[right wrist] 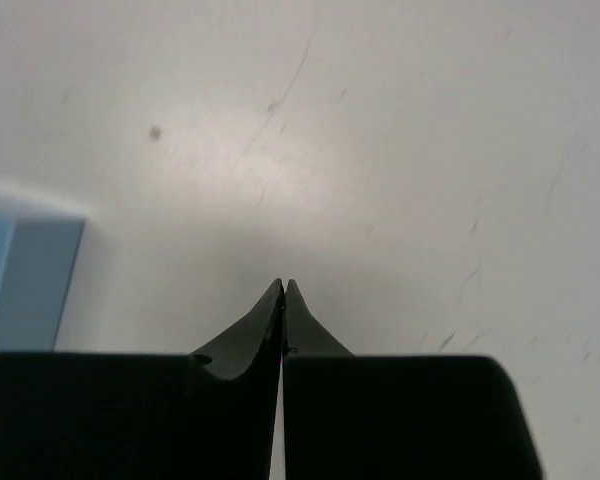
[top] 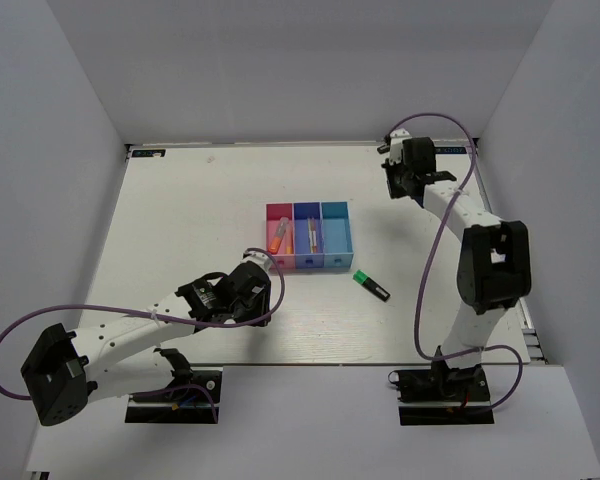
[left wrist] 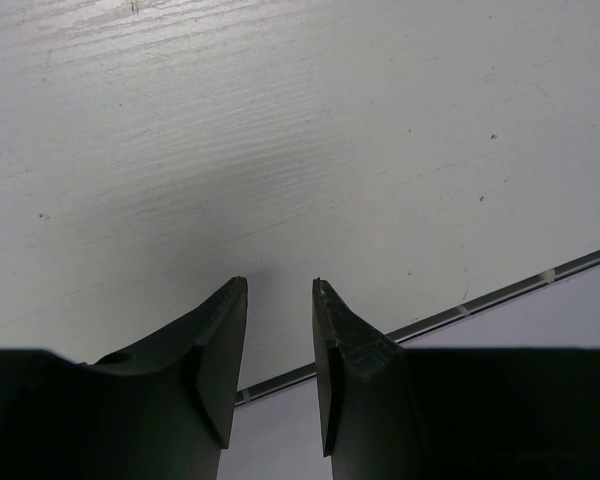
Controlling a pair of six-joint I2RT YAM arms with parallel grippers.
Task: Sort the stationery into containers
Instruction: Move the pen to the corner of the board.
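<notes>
The containers stand mid-table in a joined row: pink-red point(top: 279, 218), dark blue point(top: 307, 260) and light blue point(top: 336, 238). Orange and pink stationery point(top: 278, 238) lies in the pink-red bin, and a thin stick point(top: 311, 236) lies in the dark blue one. A green-black highlighter point(top: 371, 285) lies loose on the table, right of the bins. My left gripper point(top: 252, 290) point(left wrist: 280, 285) hovers low in front of the pink-red bin, open with nothing between its fingers. My right gripper point(top: 405, 172) point(right wrist: 283, 285) is far back on the right, shut and empty.
White walls close in the table at the back and on both sides. In the right wrist view a light blue corner point(right wrist: 25, 285) shows at the left edge. A dark strip along the table's edge point(left wrist: 500, 295) crosses the left wrist view. Purple cables loop off both arms.
</notes>
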